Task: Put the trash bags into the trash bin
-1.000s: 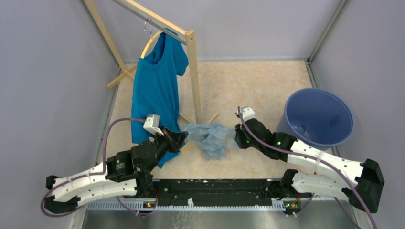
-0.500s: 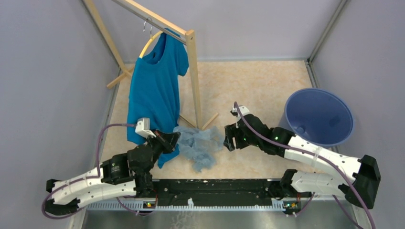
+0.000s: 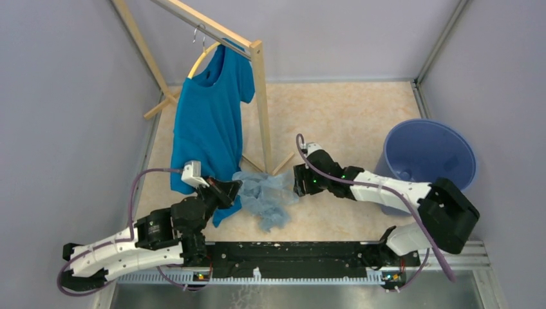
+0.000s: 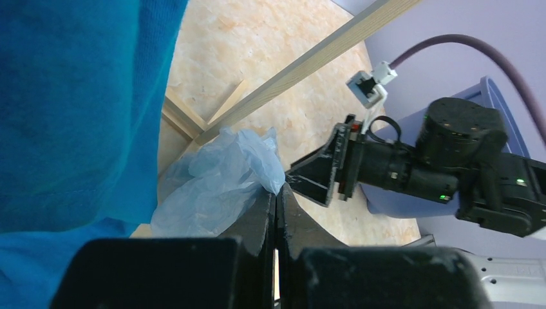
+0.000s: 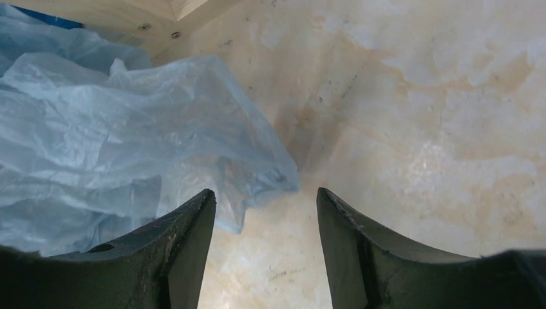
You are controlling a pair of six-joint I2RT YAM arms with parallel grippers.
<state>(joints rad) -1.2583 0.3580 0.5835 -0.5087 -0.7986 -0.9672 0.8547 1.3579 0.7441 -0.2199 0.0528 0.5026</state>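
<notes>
Pinching the crumpled trash bags (image 3: pixel 267 198) at lower centre of frame, the left hand (image 3: pixel 237 187) is clamped tight on the film's edge. The right hand (image 3: pixel 297 183) gapes wide at the opposite corner; the trash bin (image 3: pixel 438 151) stands upright on the worktop (image 3: pixel 348 116), far right.

Lab test cell: plain grey walls (image 3: pixel 64 96), black mounting rail (image 3: pixel 290 252), marble-print floor (image 3: pixel 348 116).
</notes>
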